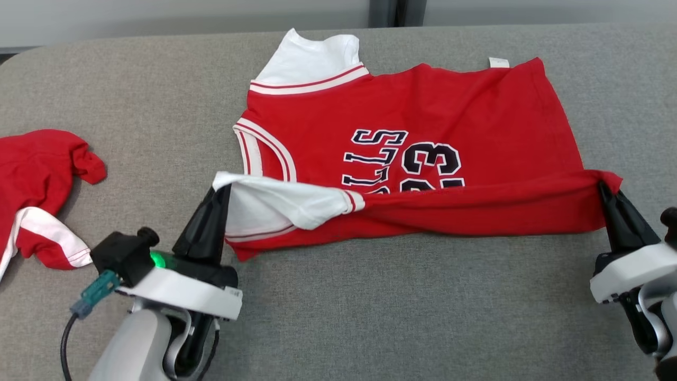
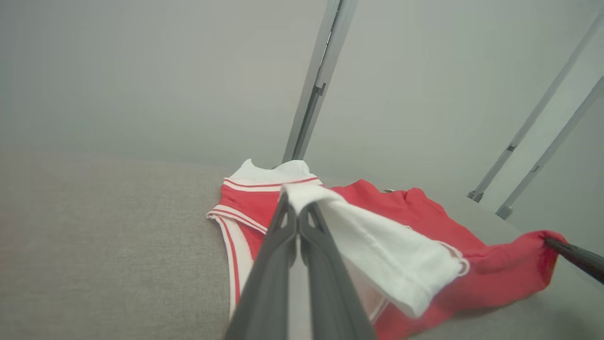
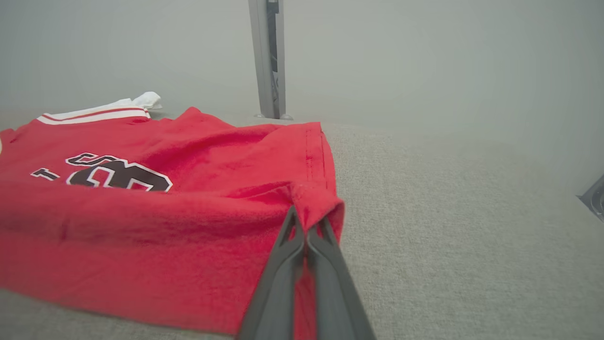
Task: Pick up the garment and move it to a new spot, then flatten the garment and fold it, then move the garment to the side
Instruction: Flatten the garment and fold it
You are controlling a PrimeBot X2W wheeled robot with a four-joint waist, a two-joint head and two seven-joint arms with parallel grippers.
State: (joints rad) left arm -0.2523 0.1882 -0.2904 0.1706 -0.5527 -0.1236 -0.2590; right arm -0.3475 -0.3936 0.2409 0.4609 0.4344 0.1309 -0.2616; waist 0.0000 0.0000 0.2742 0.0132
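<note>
1. Fingers (image 2: 283, 245) of left gripper (image 1: 221, 191): clenched on white sleeve (image 1: 275, 203).
2. Right gripper (image 1: 603, 186): pinched tight on red hem corner.
3. Red basketball jersey (image 1: 423, 116): near edge lifted and stretched between both grippers, rest flat on grey fabric surface (image 1: 370, 317), black "23" showing.

My left claw (image 1: 220, 194) stands near the front edge of the tabletop (image 1: 370, 317), left of the middle. Its two long dark fingers are pressed together, point away from me and pinch a white corner of the garment (image 1: 423, 106). Behind the fingers, my left wrist (image 1: 180, 291) is a white housing with a small green light (image 1: 157, 259), and my pale left forearm (image 1: 132, 344) rises from below. My right claw (image 1: 606, 191) stands toward the front right corner, well apart from the left. Its fingers are also closed, lean slightly inward and nip a red corner of the garment. Both claws sit level with each other.
</note>
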